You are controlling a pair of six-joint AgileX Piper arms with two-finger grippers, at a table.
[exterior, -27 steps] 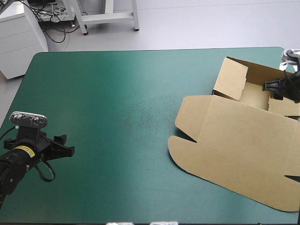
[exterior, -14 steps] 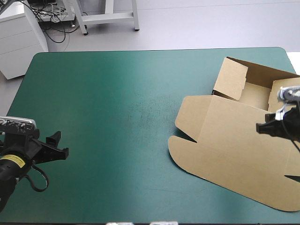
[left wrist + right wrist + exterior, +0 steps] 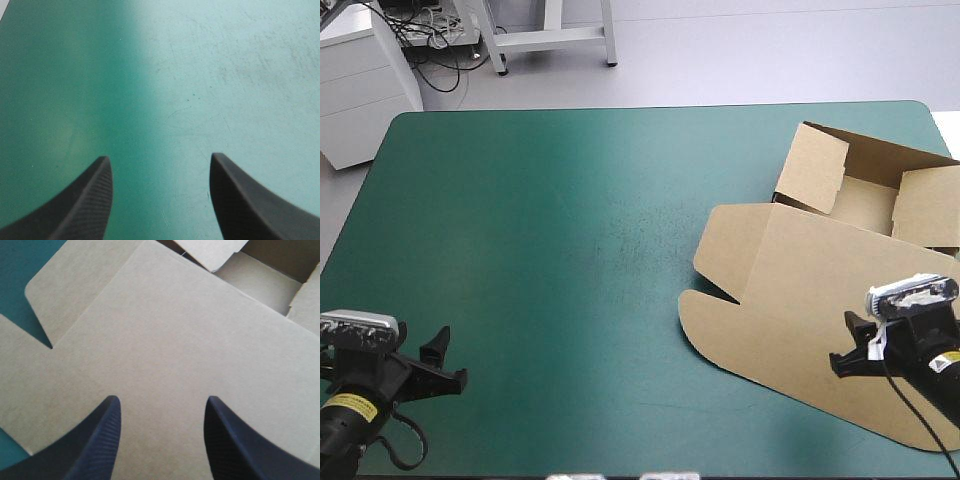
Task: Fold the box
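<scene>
Overall, the bench (image 3: 380,200) carries a teal-green cover (image 3: 570,200) that spans nearly the whole high view; faint scuff marks (image 3: 640,240) show near its centre and appear again ahead of the left gripper in the left wrist view. Beyond the far edge lie a pale grey floor (image 3: 740,50), a white cabinet (image 3: 360,85) off the far-left corner, and loose cables (image 3: 430,45) beside it. The box (image 3: 800,290) occupies the right part of the bench: its tray (image 3: 865,200), walls raised, stands toward the far-right corner, and its lid (image 3: 790,320) lies flat on the cover, reaching toward the near edge with a notch cut in its left side. The left gripper (image 3: 448,358) sits at the near-left corner, well apart from the box; its 2 black fingers (image 3: 85,200) are spread, with only bare cover between them. The right gripper (image 3: 842,342) is over the near-right area of the lid; its 2 black fingers (image 3: 235,440) are likewise spread and grasp nothing, with brown board filling the gap between them. Compared with the earlier frames, the right gripper has travelled from the tray's right wall toward the near edge, the left gripper has drawn back toward the near-left corner, and the box has not shifted.
</scene>
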